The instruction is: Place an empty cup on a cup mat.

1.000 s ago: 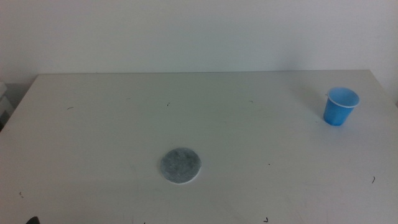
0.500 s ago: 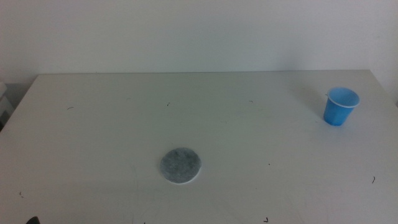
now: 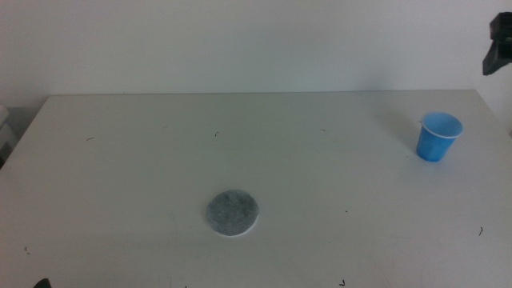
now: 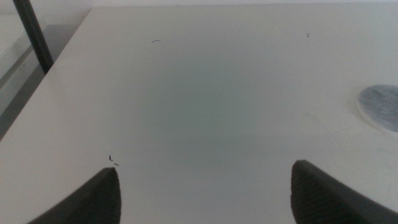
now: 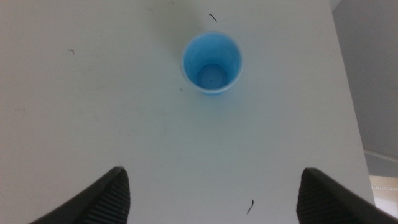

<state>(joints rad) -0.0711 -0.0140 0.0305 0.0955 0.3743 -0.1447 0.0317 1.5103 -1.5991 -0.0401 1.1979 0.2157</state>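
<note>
The right gripper (image 5: 211, 196) hangs high above the table (image 3: 320, 176), jaws spread wide apart, holding and touching nothing, the cup directly beneath the gap; in the middle view only a dark piece of that arm (image 3: 500, 44) shows at the upper right edge. The left gripper (image 4: 205, 193) waits low over the near left of the table, jaws likewise wide, empty. The table is matt white, flat, lightly scuffed; the cup mat (image 3: 233, 213) is a flat round mottled grey disc with a thin white edge, lying near the front centre; the cup (image 3: 438, 137) is small, smooth blue plastic, tapered, pale-rimmed, upright and empty at the far right, well apart from the mat.
</note>
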